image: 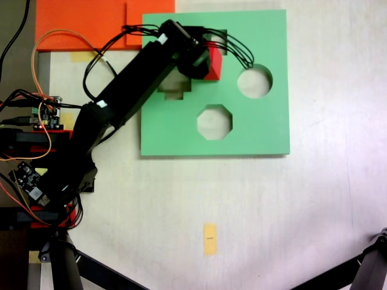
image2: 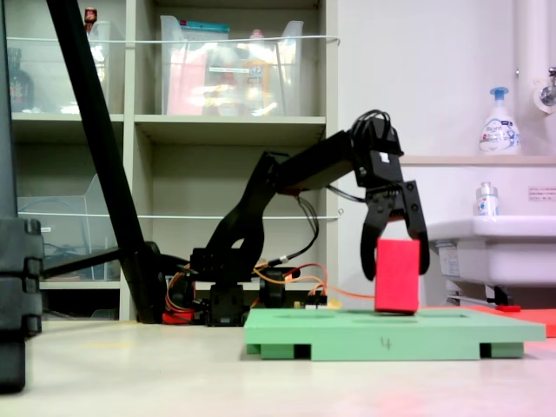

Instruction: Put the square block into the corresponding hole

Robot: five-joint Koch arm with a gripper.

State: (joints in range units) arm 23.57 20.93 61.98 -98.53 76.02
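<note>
Red foam, plain on every face, makes up the block [image2: 397,274], which looks taller than wide in the second exterior view and hangs upright between the gripper's [image2: 394,265] two black fingers [image2: 372,245], clamped on both sides. Its bottom edge sits level with or just above the top of the green board [image2: 452,334]; whether it touches cannot be told. In the first exterior view the block [image: 213,63] shows as a red patch beside the dark gripper [image: 202,59], right at the square hole [image: 218,35] near the board's [image: 266,127] top edge, so that most of the hole is covered by the arm [image: 127,84] and its cables. The board's other cut-outs stand empty: a round hole [image: 254,82], an octagonal hole [image: 214,122] and a stepped hole [image: 175,89] partly under the arm. Orange foam sheets [image: 84,24] lie touching the board's upper left corner in the first exterior view.
</note>
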